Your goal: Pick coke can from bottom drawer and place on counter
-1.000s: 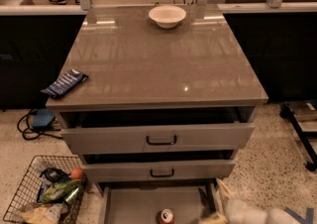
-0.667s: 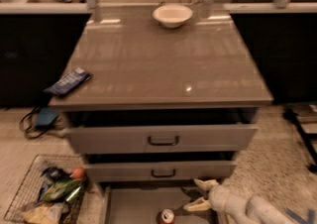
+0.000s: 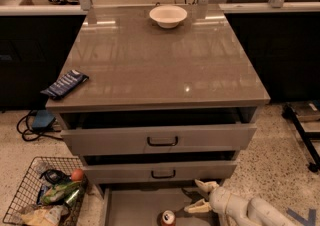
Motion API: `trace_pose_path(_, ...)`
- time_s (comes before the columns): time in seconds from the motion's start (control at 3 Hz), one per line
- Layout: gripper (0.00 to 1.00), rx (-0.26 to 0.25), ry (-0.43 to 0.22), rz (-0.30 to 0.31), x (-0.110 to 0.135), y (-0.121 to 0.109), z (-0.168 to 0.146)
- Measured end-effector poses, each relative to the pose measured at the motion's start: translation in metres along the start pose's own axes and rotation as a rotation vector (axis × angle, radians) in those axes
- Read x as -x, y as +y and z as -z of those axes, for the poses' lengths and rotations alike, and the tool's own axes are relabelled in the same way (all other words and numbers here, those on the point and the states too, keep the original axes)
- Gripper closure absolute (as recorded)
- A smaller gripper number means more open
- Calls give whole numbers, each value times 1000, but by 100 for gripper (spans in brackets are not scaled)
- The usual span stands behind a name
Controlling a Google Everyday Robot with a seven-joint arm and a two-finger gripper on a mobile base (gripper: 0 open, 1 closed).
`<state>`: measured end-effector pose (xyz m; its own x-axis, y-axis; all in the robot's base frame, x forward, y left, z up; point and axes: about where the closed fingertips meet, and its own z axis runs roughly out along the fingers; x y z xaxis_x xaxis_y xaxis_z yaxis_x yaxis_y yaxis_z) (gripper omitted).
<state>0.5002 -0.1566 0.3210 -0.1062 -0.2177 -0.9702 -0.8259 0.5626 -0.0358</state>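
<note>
The coke can (image 3: 167, 218), red with a silver top, stands upright on the floor of the open bottom drawer (image 3: 135, 205) at the lower edge of the view. My gripper (image 3: 199, 196) is white, open and empty, just to the right of the can and slightly above it, with its fingers pointing left. The glossy grey-brown counter (image 3: 155, 60) is the cabinet top above.
A white bowl (image 3: 168, 16) sits at the back of the counter and a blue packet (image 3: 65, 84) lies at its left edge. Two grey drawer fronts (image 3: 160, 141) with black handles stand slightly open. A wire basket (image 3: 42, 197) of items sits on the floor at left.
My gripper has moved left and up over the drawer, closer to the can.
</note>
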Motion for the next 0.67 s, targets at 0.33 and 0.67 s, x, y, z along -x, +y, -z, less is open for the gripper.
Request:
trace_pose_path(0.33,0,0,0,0,0,0,0)
trace_pose_path(0.67,0,1,0,0,0,0,-2)
